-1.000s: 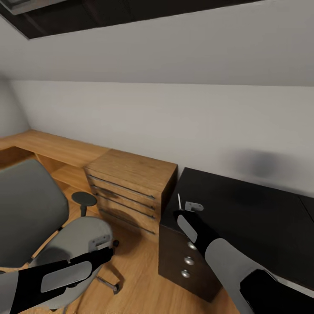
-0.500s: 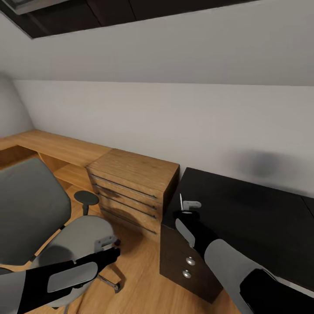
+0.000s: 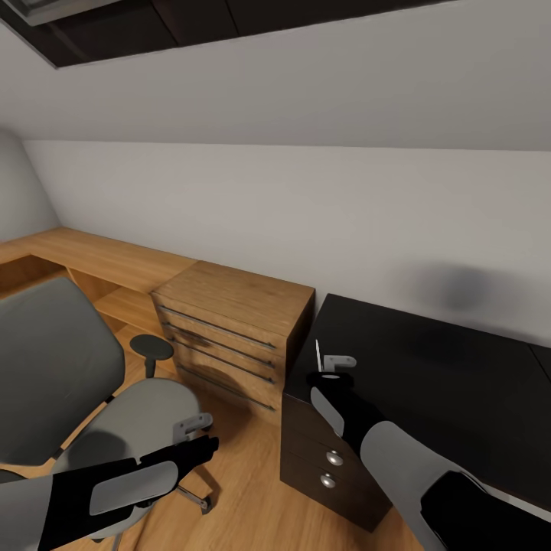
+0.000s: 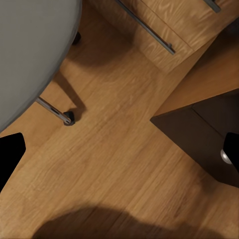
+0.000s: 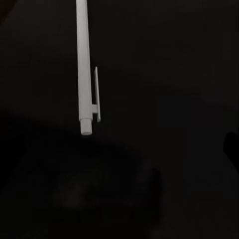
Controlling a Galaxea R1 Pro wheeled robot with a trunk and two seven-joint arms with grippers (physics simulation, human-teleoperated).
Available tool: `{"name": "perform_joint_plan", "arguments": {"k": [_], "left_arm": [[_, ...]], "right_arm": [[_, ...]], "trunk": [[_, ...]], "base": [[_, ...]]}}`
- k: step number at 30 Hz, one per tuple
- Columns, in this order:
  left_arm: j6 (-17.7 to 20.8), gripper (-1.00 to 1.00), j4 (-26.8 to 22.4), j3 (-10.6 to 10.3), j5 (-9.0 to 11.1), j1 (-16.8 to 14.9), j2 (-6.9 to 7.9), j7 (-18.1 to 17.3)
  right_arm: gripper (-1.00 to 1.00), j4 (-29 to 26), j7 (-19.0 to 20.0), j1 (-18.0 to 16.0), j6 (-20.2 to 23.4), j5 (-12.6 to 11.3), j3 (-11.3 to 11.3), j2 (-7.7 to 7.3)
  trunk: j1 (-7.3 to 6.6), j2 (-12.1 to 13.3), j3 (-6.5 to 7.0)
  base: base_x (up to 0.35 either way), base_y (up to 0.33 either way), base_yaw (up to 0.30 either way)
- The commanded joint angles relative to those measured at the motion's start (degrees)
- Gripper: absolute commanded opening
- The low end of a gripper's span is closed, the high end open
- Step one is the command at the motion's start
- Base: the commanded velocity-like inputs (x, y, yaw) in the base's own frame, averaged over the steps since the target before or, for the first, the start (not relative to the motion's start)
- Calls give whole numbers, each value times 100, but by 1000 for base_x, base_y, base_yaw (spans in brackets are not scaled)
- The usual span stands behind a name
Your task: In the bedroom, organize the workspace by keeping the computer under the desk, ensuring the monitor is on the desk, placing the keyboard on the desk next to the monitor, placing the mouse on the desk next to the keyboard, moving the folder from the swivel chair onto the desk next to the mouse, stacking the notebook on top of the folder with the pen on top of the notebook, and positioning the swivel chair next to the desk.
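R claw (image 3: pixel 327 366) open and empty over black desk (image 3: pixel 428 375), white pen lying on it; L claw (image 3: pixel 196 428) state unclear.

No text, label, brand, number or sign is showing in a readable way on the worktop (image 3: pixel 428 367), on the white pen (image 5: pixel 84 69), on the swivel chair (image 3: pixel 53 367) or on the wooden drawers (image 3: pixel 229 329).
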Motion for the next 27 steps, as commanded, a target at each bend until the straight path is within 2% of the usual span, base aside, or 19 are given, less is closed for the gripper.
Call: {"name": "perform_joint_plan", "arguments": {"k": [1,14,27], "left_arm": [[-59,100,-8,-20,51,-12,2,1],[-59,100,-3,-22,51,-12,-1,0],[-59,100,-1,-27,51,-12,-1,-7]], "right_arm": [[100,-8,-47,-7,33,-35,50,-6],[100,-9,-55,-7,26,-39,64,-7],[100,-1,-46,-7,34,-57,64,-8]], "trunk": [[0,-4,-6],[0,-4,-6],[0,-4,-6]], "base": [[0,0,0],[0,0,0],[94,0,0]]}}
